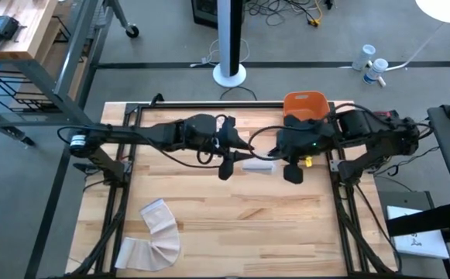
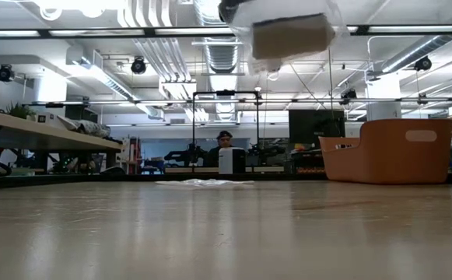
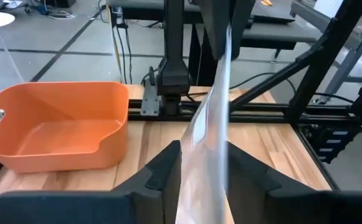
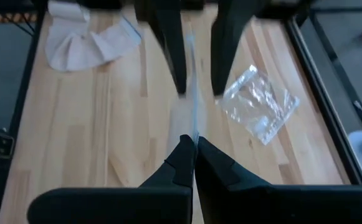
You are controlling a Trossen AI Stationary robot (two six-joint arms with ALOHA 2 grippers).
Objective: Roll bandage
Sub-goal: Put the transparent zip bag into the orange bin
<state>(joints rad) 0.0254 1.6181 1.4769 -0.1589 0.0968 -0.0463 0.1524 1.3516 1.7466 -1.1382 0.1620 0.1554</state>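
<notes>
Lying near the front left corner of the wooden surface (image 1: 240, 232) is a loose strip of white bandage (image 1: 156, 232), bent and spread out flat. No gripper is touching it.

Farther in, over the middle of the surface, the two arms meet. Between them hangs a wrapped bandage (image 1: 258, 164), a pale block inside a see-through wrap. It is up in the air, well above the wood.

The right gripper (image 4: 190, 146) has its two fingers pressed together on a thin edge of the see-through wrap, so it is pinching the packet.

The left gripper (image 3: 202, 168) is at the other end of the packet. Its fingers (image 3: 162, 171) stand a little apart, one on each side of the wrap. In the right wrist view there is a gap between the fingers and the wrap.

Under the grippers, on the wood, lies an empty see-through bag (image 4: 258, 102), crinkled and flat.

Farther back, at the far edge of the surface on the right arm's side, stands an orange bin (image 1: 306, 102). It is open at the top.

Past the surface, far off in the room, a person (image 2: 224, 140) is at a desk.
</notes>
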